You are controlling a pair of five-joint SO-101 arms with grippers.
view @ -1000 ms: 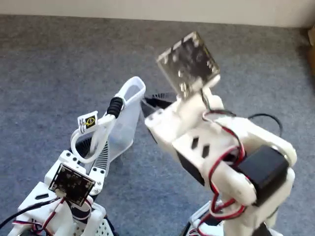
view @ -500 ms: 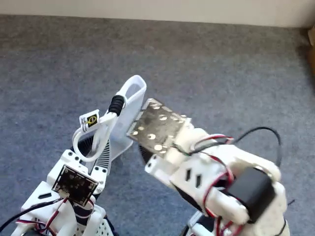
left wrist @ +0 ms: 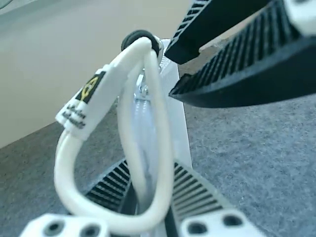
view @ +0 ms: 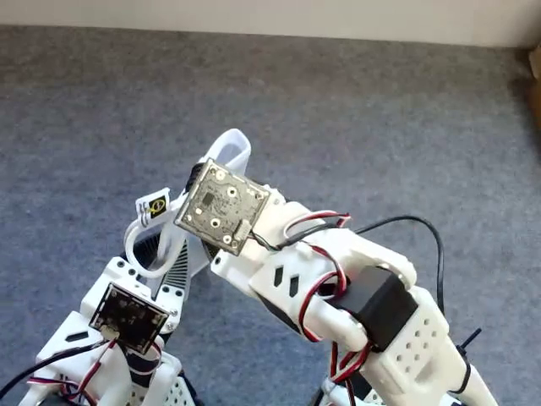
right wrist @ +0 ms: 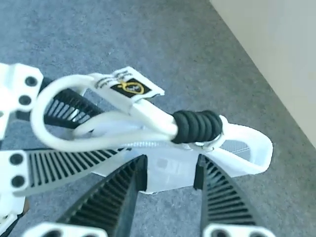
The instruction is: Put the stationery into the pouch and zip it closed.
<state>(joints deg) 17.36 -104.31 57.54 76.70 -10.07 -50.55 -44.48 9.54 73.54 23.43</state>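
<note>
Pouch, contents unclear, apparently pinched by left hand; right hand spread around it.

Surface: grey short-pile carpet, spanning the high view from left edge to right.
Back strip: plain cream wall band along the top edge, meeting the carpet.
Right edge: narrow brown sliver, upper right; too little shows to identify it.

The pouch looks like smooth, frosted plastic, the cord at its top glossy white, with a matt black ribbed bead and a papery tag, while the right end effector beside it has matt black ridged plastic fingers, and the bench under it is rough grey cloth.
</note>
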